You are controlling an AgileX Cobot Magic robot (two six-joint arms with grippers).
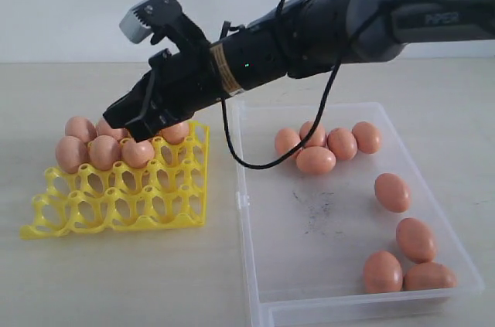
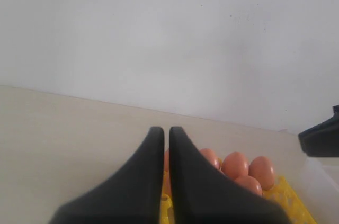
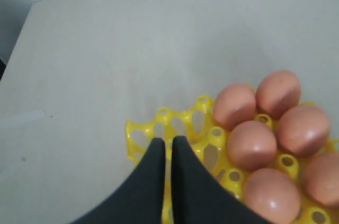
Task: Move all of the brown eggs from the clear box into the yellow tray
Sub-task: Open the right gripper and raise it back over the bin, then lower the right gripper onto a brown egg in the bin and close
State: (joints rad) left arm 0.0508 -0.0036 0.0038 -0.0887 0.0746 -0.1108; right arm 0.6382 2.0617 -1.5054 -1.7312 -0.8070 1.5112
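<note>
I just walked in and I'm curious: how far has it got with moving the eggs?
Partly done. At least six brown eggs sit in the yellow tray. Nothing is in hand: the right gripper, above the tray, has its fingers closed and empty. Nine eggs are left in the clear box.

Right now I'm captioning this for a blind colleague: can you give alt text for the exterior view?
A black arm reaches in from the right, its gripper over the eggs in a yellow tray's far rows. Nine more eggs lie in the clear box beside it.
</note>
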